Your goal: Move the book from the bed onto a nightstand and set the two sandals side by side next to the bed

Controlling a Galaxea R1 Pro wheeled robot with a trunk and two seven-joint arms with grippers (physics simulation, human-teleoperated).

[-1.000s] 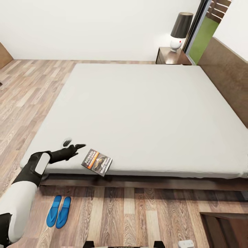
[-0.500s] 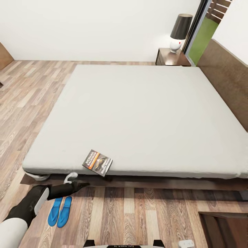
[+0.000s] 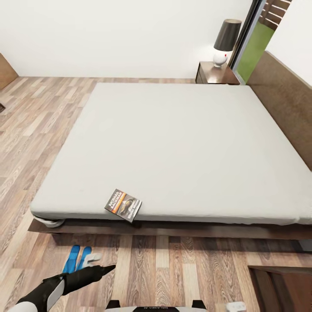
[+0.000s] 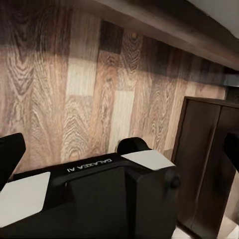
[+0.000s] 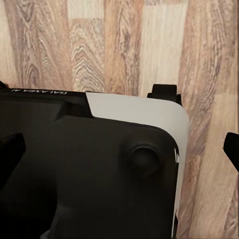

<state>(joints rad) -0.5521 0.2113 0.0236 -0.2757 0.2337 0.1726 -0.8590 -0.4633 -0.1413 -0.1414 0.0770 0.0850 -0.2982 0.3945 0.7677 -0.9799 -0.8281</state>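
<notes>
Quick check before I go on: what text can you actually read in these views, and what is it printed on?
"GALAXEA", seen reversed, on the robot's black base.
The same lettering on the base in the right wrist view, upside down and partly cut off.
White block lettering on the book cover: "RICHARD BACHMAN".

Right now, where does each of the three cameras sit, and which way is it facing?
Head view: high on the robot, looking down over the bed, book, sandals; left hand shows.
Left wrist view: on the left arm, facing the plank floor and the robot's black base.
Right wrist view: on the right arm, facing straight down at floor and base.
Both wrist views share floor and base.
</notes>
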